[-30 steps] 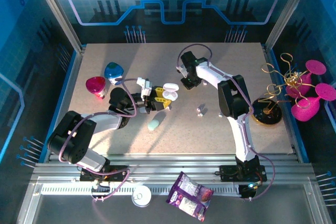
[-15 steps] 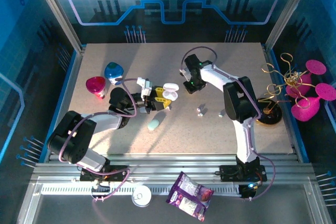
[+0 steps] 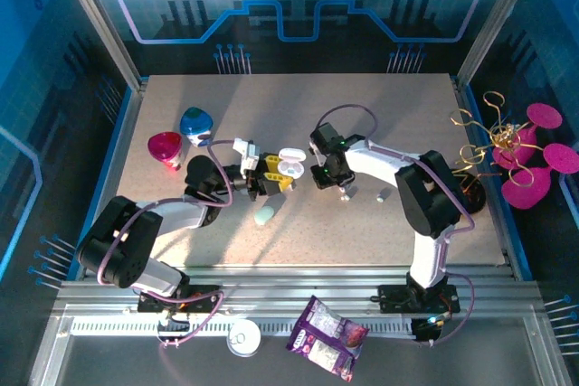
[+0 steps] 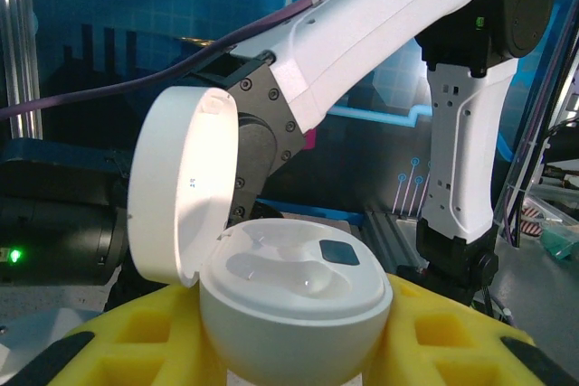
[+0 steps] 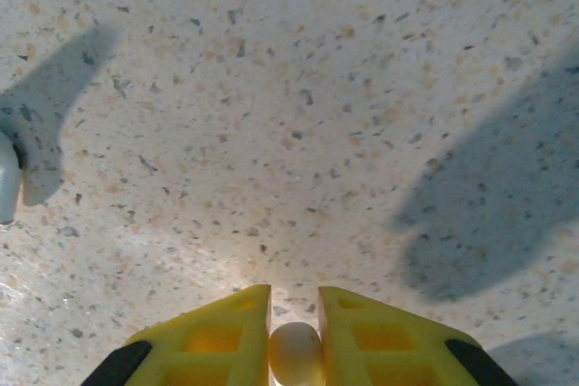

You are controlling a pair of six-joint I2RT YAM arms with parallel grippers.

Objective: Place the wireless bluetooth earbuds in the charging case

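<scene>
Here, left gripper (image 3: pixel 270 174) clamping glossy domed charging case (image 4: pixel 294 300), right gripper (image 5: pixel 295 306) pinching smooth pale earbud (image 5: pixel 296 352)

A: Far half of the surface (image 3: pixel 271 101) is wide open, a free lane across.
B: Middle's crowded: right end effector (image 3: pixel 323 176) just right of the open charging case (image 3: pixel 290 165), narrow gap between.
A: Near side?
B: Mint case (image 3: pixel 265 214) and two loose earbuds (image 3: pixel 345 192) dot it. Wire stand (image 3: pixel 466 189) blocks the right edge; red object (image 3: pixel 165 148) and blue object (image 3: pixel 195 124) sit left.

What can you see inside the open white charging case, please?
The charging case shows empty moulded wells and a small dark square; its near rim hides the well bottoms.
</scene>
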